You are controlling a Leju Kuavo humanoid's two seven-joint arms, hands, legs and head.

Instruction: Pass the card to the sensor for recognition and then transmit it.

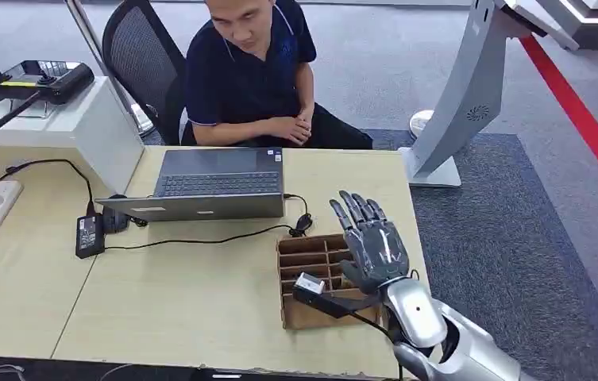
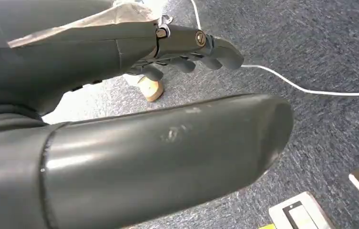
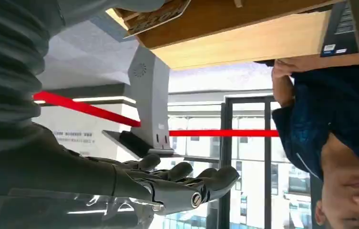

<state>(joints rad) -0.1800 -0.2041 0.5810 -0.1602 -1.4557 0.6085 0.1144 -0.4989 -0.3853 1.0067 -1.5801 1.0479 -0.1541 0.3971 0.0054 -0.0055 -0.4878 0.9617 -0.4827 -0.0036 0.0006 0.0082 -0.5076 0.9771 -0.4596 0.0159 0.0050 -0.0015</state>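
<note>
Right robot hand (image 1: pixel 372 242) stood raised over the cardboard divider box (image 1: pixel 311 270) at lower right of the head frame, fingers spread wide and upright, palm empty; the right wrist view agreed, fingers (image 3: pixel 187 174) extended and apart with nothing between them. Left robot hand (image 2: pixel 187 47) hung low over grey carpet, open, fingers held out straight with nothing in them. The box sat near the right edge of the table (image 1: pixel 184 294), its slots open upward, probably so cards stand on edge for an easy pinch. No card could be made out for certain; the small white-and-black object (image 1: pixel 309 284) over the box's near left side was the right wrist camera, held out on a dark mount from the wrist. The white kiosk stand (image 1: pixel 470 95), upper right of the frame, stood on the carpet just beyond the table corner, likely the sensor. A person (image 1: pixel 252 71) sat behind the open laptop (image 1: pixel 216 184), hands clasped at the table edge, plausibly waiting to receive the card. Judged: the pick had not begun; the hand was held high above the box, not pointed down to a slot.
</note>
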